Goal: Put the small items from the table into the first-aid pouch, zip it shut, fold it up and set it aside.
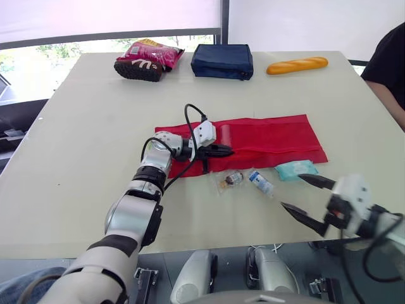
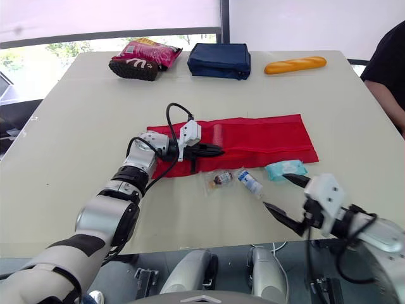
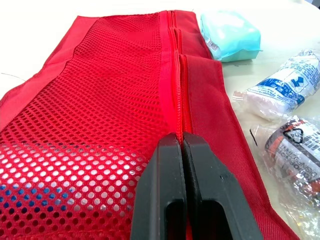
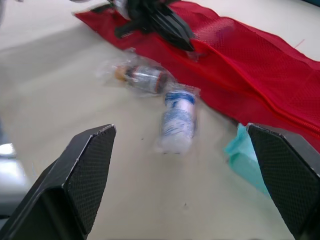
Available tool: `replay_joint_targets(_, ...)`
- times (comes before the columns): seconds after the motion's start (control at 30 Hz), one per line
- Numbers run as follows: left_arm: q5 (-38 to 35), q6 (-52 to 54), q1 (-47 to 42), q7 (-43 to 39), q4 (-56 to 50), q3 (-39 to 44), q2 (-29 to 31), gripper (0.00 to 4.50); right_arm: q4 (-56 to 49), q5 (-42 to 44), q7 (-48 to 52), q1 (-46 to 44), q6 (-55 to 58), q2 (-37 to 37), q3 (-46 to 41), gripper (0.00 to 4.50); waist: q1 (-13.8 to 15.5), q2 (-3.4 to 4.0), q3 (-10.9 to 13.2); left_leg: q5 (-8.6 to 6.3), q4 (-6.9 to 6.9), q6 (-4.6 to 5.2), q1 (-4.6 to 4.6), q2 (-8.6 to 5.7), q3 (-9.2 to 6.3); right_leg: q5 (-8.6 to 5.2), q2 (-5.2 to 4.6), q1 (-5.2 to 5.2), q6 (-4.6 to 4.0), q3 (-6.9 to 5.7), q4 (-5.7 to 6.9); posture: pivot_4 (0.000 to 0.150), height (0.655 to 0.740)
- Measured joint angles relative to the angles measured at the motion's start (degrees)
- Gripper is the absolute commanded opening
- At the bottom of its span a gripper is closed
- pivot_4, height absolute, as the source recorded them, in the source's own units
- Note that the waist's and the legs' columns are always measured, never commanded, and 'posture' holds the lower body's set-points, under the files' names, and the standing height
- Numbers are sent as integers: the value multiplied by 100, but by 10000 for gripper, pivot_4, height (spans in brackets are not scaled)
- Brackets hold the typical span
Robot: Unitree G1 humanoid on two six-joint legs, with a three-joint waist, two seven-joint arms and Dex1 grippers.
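Left end effector [image 1: 224, 151] sits pressed together on the zipper [image 3: 181, 95] of the red pouch [image 1: 272, 136], my right end effector [image 1: 292, 191] spread near the bandage roll [image 1: 260, 182] on the desk [image 1: 82, 126].

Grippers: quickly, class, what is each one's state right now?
Left gripper: shut, tips on the red mesh fabric pouch's zip line.
Right gripper: open, holding nothing.

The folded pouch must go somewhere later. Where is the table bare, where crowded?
Bare: left of the red pouch, and the band between it and the snack bag, navy bag and bread loaf behind. Crowded: its near edge, with the teal packet, bandage roll, dark roll and open right gripper.
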Motion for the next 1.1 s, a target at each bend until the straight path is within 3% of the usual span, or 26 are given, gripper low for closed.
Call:
replay_joint_targets(0.23,0,1,-5,-8,0,1,-2,0,465,-730,-949,-509,621,444,1159,44799,-6,0,0,1,0,0,-2,-10,-3,1,15,0,0,-2,1,1500,7397)
replay_joint_targets(0.33,0,1,-7,-10,0,1,-2,0,664,-841,-1108,-610,668,611,1401,36078,-12,0,0,0,0,1,-1,-10,-4,1,23,1,0,-2,2,1500,7397)
replay_joint_targets(0.47,2,1,-7,-10,0,0,-4,0,825,-960,-1196,-786,589,731,1510,16690,-12,1,0,0,0,1,1,-10,-2,2,31,0,2,-11,2,1500,7397)
replay_joint_targets(0.6,2,2,-7,-8,0,-1,-6,0,798,-959,-1183,-822,581,698,1490,2315,-11,1,-1,0,0,1,1,-10,-4,2,33,1,2,-12,2,1500,7397)
replay_joint_targets(0.63,2,2,-7,-8,0,-1,-7,0,781,-954,-1176,-814,584,679,1480,864,-11,1,-1,0,0,1,1,-10,-4,2,33,1,2,-12,2,1500,7397)
replay_joint_targets(0.77,2,4,-7,-1,0,1,-8,0,590,-733,-1170,-824,941,639,1274,478,-16,1,-1,-1,0,4,1,-9,-2,3,33,0,4,-10,2,1500,7397)
replay_joint_targets(0.93,-2,10,-12,16,-1,1,-91,0,299,-319,-1535,-1713,1939,1078,1137,478,-18,2,-1,-6,0,12,3,-4,-4,4,39,0,3,-8,4,1500,7397)
replay_joint_targets(1.1,-6,17,-12,19,-6,1,-121,0,543,-494,-1946,-2091,2499,1140,1335,478,-8,2,-1,-1,1,4,1,-16,-4,5,31,0,3,-7,3,1500,7397)
